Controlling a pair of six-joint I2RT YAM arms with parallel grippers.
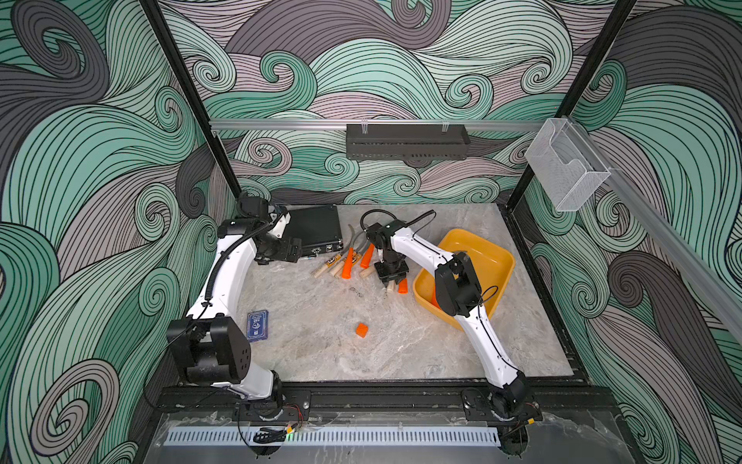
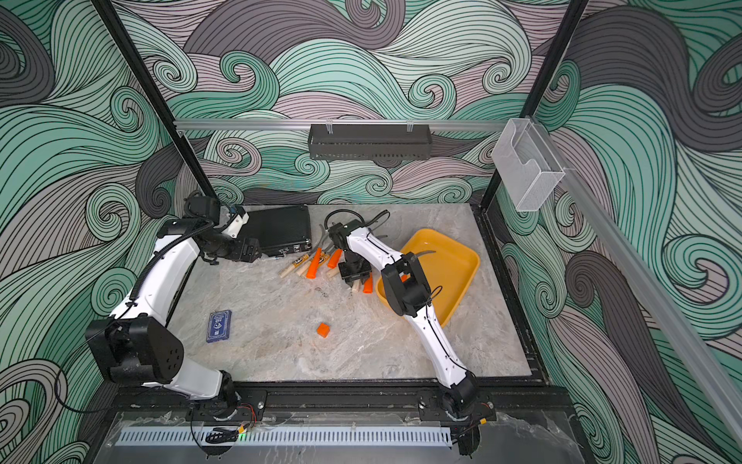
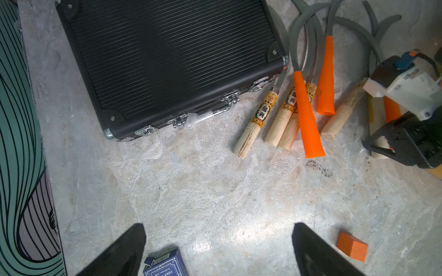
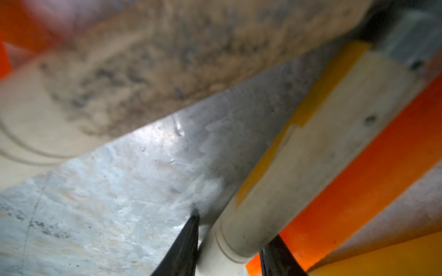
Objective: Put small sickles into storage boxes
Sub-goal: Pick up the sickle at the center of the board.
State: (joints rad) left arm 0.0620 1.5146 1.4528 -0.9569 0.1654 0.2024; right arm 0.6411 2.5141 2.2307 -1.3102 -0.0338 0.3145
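Between the fingers of the right pincer (image 4: 233,227): pale wooden handle of a small sickle (image 4: 311,148), flanked closely; impossible to tell whether clenched yet. Squeeze wood only, clear of the orange handle (image 4: 373,181) just alongside, then lift level to the yellow tray (image 1: 488,261) just beyond.

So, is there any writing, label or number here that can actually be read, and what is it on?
Stickers on the wooden sickle handles: bold Chinese characters on yellow, too blurred to read with certainty.
Blue box: "87mm" and "55" in small white print; the rest is too small.
Black case, orange block, yellow tray: no writing visible.
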